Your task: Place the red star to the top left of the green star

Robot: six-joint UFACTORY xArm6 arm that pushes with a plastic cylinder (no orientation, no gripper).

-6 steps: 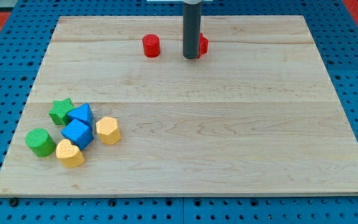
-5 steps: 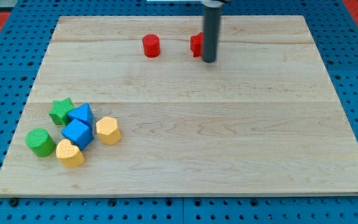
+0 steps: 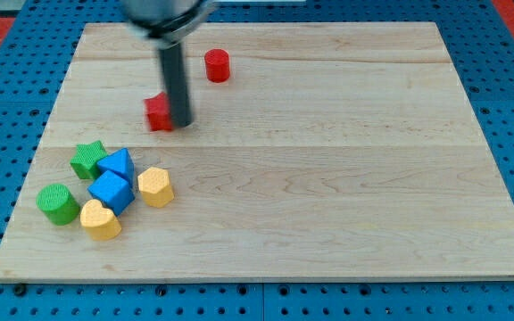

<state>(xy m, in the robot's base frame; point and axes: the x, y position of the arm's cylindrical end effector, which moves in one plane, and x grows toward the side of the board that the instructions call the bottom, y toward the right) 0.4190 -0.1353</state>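
Note:
The red star [image 3: 158,113] lies on the wooden board, left of centre in the upper half. My tip [image 3: 179,123] is right against its right side; the rod hides the star's right edge. The green star [image 3: 87,159] sits lower left of the red star, at the top left of a cluster of blocks. The red star is up and to the right of the green star, with a gap between them.
A red cylinder [image 3: 217,65] stands near the view's top. Touching the green star are two blue blocks [image 3: 117,165] [image 3: 111,192]. Near them are a yellow hexagon-like block [image 3: 155,186], a yellow heart [image 3: 100,220] and a green cylinder [image 3: 57,203].
The rod has swung from the red star's right side near the top and pushed it down and to the left, toward the green star. The other blocks have not moved.

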